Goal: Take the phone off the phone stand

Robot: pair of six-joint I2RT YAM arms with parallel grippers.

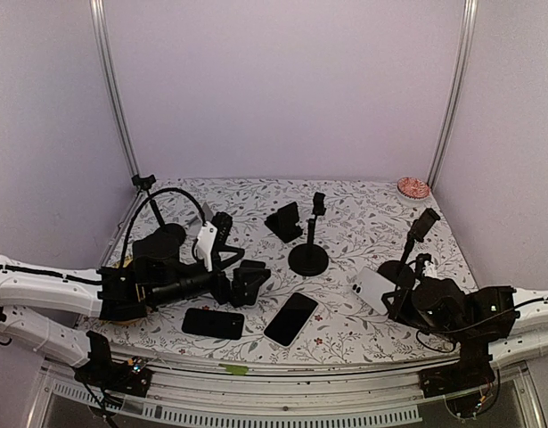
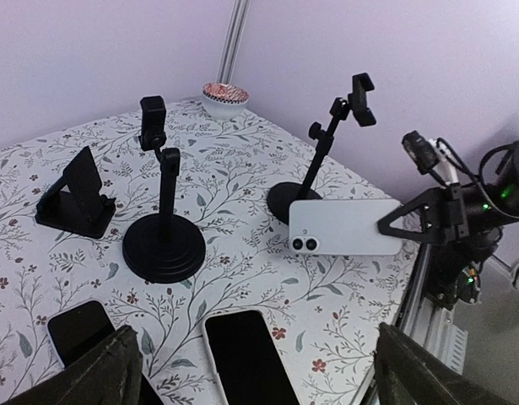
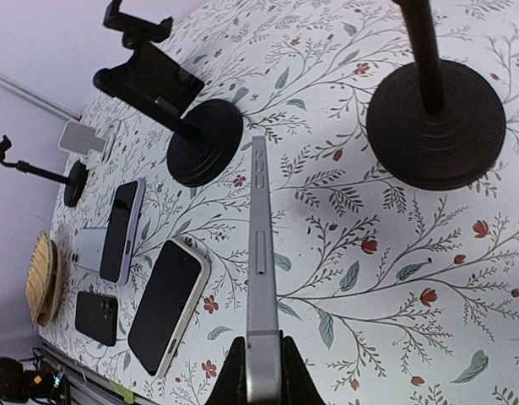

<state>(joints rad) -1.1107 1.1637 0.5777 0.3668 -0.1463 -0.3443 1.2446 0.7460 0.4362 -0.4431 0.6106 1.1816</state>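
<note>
Clamped between the right gripper's fingers, the white phone hangs with a long edge down, and the right wrist view shows only its thin side with the buttons. Under it lies the table, spread with a pale cloth printed in leaves and small red flowers, closed in by plain lilac-white walls with metal posts at the back corners. A small patterned bowl sits in the far right corner. The left wrist view shows what the right one hides: the phone's flat back with two lenses, held lengthwise, low, just in front of the round base of the stand and well below its bare clamp. Whether the phone's lower edge touches the cloth cannot be told. Only the top view takes in both arms. There the left arm lies low across the near left of the table, its wrist turned toward the right, and the right arm is folded low at the near right corner, reaching left. The left gripper holds nothing, its fingers spread wide. A black phone and a white-framed one lie flat near the front edge, with a round-based stand and a folding stand behind them.
</note>
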